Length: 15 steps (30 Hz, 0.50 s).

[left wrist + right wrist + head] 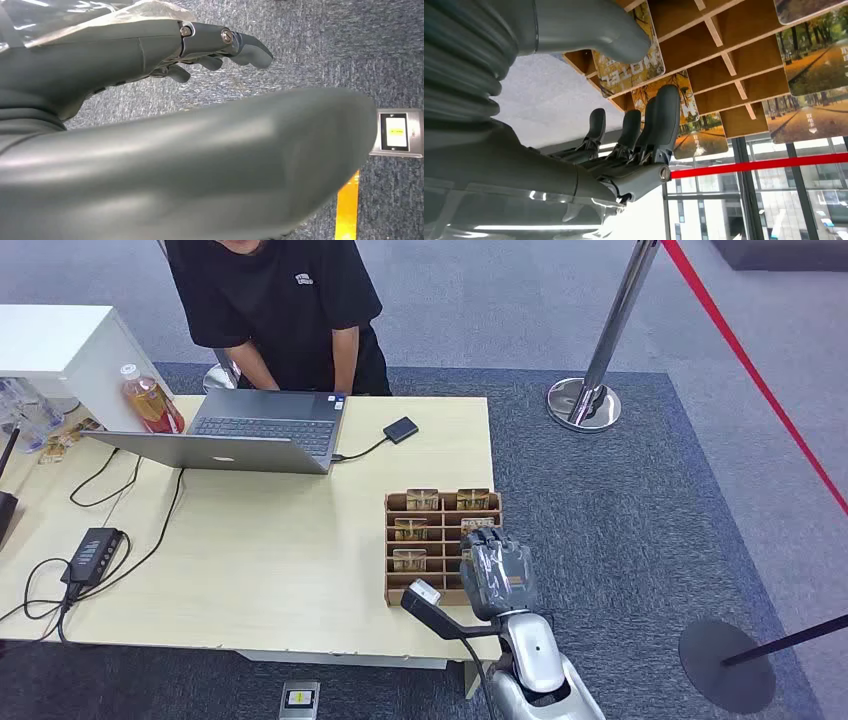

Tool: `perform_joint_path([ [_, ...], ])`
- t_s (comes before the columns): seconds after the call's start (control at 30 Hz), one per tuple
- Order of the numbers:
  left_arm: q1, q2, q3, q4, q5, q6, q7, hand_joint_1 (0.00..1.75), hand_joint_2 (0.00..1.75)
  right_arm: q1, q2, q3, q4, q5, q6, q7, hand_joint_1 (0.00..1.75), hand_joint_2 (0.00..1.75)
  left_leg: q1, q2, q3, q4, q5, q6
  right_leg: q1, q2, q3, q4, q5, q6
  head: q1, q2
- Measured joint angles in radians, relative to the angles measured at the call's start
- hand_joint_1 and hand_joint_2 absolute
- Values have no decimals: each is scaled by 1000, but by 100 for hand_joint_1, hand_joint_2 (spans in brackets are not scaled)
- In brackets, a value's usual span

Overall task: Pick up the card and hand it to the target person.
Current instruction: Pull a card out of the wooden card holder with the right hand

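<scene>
My right hand (pixel 497 570) hangs over the right end of the wooden card rack (pixel 392 540), which sits at the table's (pixel 270 540) right edge, open carpet beyond it. Farther off on that side stand a chrome post (pixel 600 350) with a red rope (pixel 750 370) and a dark round base (pixel 727 665). Across the table a person (pixel 280 310) in black stands behind an open laptop (pixel 250 430); a bottle (pixel 150 400) and cables lie well to the left. From the right wrist, my fingers (pixel 659 125) are spread and hold nothing, their tips just beside a card (pixel 684 125) standing in its slot, the thumb against another card (pixel 634 65); I cannot tell whether they touch. My left hand (pixel 150 150) hangs over carpet, fingers loosely apart, empty.
</scene>
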Motion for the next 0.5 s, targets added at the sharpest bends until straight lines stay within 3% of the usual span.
perform_joint_path([
  [0.5, 0, 0, 4, 0, 15, 16, 5, 0, 0, -32, 16, -5, 35, -1, -14, -13, 87, 175, 0, 0, 0, 0, 0, 0, 0, 0, 0, 0, 0, 0, 0, 0],
])
